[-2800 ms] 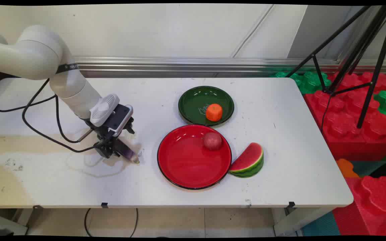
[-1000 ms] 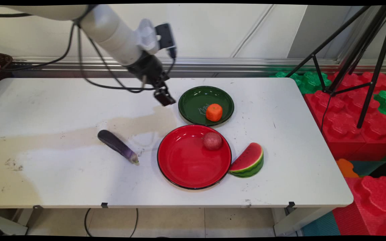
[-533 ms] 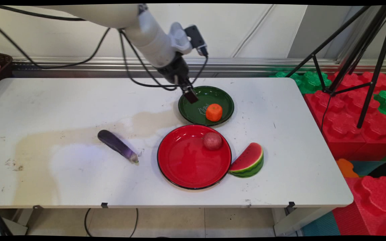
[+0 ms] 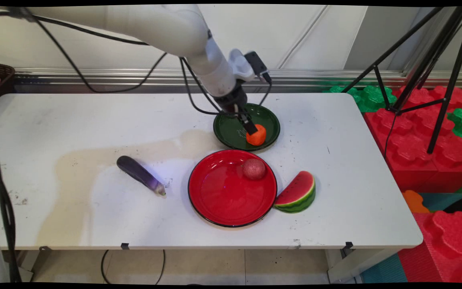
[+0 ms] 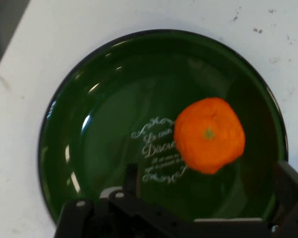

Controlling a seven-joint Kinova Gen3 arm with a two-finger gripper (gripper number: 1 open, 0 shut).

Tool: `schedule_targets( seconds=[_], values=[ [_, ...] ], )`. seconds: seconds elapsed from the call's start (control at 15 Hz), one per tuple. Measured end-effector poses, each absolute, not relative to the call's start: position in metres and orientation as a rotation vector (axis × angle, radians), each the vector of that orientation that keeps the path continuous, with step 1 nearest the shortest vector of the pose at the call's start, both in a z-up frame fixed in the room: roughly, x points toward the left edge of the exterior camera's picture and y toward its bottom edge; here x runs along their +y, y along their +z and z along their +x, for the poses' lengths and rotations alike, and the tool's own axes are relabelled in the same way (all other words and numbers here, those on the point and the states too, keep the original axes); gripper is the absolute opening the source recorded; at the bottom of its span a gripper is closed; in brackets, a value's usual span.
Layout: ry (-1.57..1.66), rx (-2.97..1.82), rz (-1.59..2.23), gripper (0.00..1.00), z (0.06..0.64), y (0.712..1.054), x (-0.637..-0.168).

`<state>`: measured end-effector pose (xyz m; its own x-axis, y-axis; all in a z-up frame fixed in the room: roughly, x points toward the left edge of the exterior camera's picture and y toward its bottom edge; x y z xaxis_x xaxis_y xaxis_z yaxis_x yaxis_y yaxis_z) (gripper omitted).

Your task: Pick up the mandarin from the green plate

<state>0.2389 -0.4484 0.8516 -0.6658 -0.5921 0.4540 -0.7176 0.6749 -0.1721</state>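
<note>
The desk (image 4: pixel 74 116) has open surface along its left half and right edge; only an eggplant (image 4: pixel 140 175) lies left of centre. A red plate (image 4: pixel 219 200) holding a red fruit (image 4: pixel 254 168) sits near the front edge, with a watermelon slice (image 4: pixel 297 192) touching its right rim. A green plate (image 5: pixel 114 124) near the back edge holds 1 orange (image 5: pixel 209 135). The pincer (image 5: pixel 208 193) hovers open just above the orange, fingers (image 5: pixel 288 183) spread, not touching.
</note>
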Motion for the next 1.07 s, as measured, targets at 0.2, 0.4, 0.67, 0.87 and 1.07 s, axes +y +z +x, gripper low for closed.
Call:
schedule_targets(
  seconds=[0.2,0.4,0.67,0.87,1.07],
  values=[
    [0.449,-2.521,1.05,1.0,0.231,0.834,-0.459],
    [0.427,-2.515,1.063,1.0,0.225,0.82,-0.467],
    [0.409,-2.508,1.079,1.0,0.22,0.805,-0.477],
    [0.401,-2.501,1.091,1.0,0.218,0.797,-0.482],
    [0.399,-2.487,1.103,0.0,0.216,0.792,-0.486]
  ],
)
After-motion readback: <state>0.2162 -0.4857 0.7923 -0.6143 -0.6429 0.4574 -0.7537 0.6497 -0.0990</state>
